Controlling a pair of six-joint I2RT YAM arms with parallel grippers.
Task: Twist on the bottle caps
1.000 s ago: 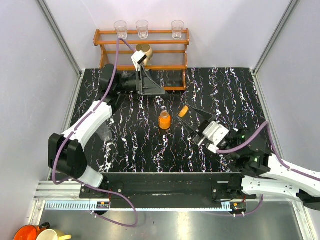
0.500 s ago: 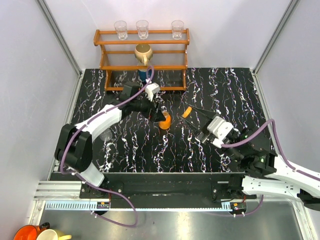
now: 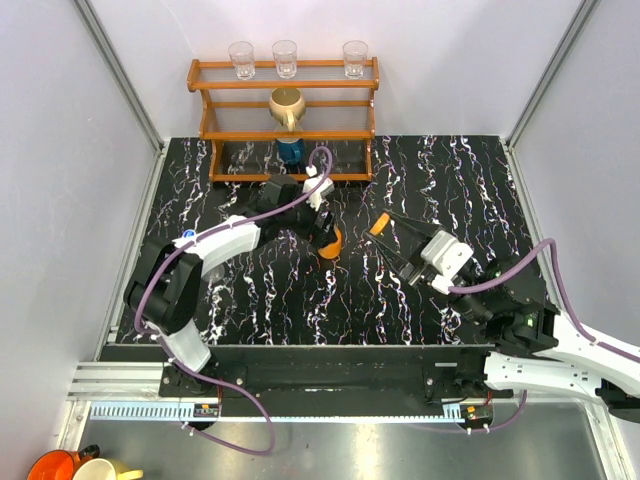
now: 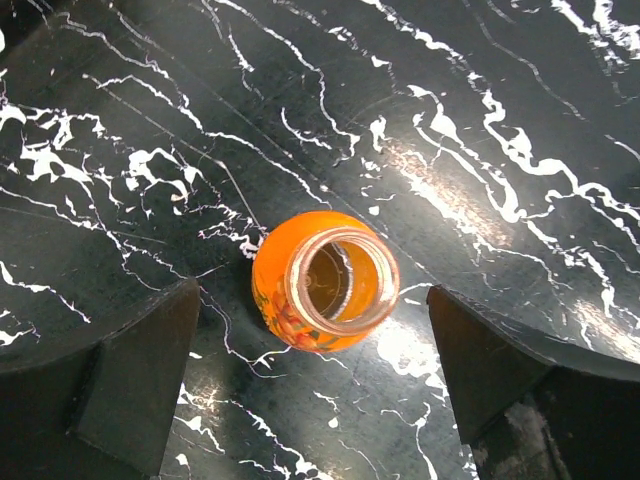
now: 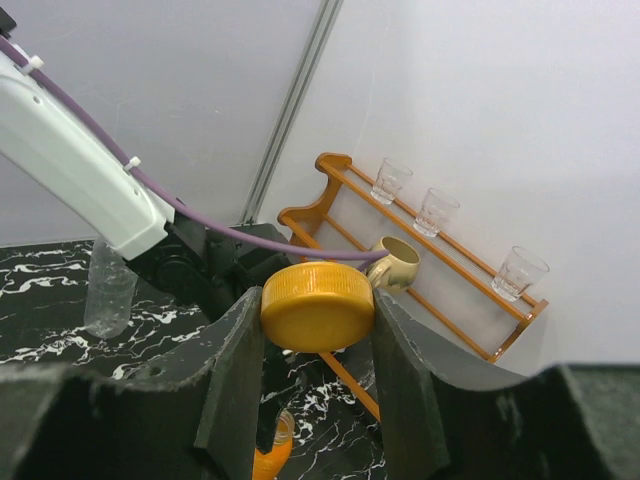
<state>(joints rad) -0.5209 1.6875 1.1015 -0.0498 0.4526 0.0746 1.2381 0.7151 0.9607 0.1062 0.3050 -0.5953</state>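
A small orange bottle [image 4: 325, 280] stands upright and uncapped on the black marbled table [image 3: 300, 300]. My left gripper [image 4: 315, 385] hangs over it, open wide, and the bottle sits just beyond and between the fingertips without touching them. From the top view the left gripper [image 3: 322, 228] partly covers the orange bottle [image 3: 334, 244]. To the right of the bottle, my right gripper [image 3: 383, 228] is shut on an orange cap [image 5: 318, 305], held flat between both fingers [image 5: 235, 370] above the table. A clear bottle [image 5: 108, 290] stands at the table's left.
A wooden rack [image 3: 285, 100] stands against the back wall. It carries three clear glasses [image 3: 285, 56], a tan mug [image 3: 287, 103] and a dark blue container [image 3: 291, 150]. Grey walls enclose the table on three sides.
My left arm swung from the rack down over the orange bottle, its gripper staying open. The right gripper shifted slightly with the orange cap still in it.
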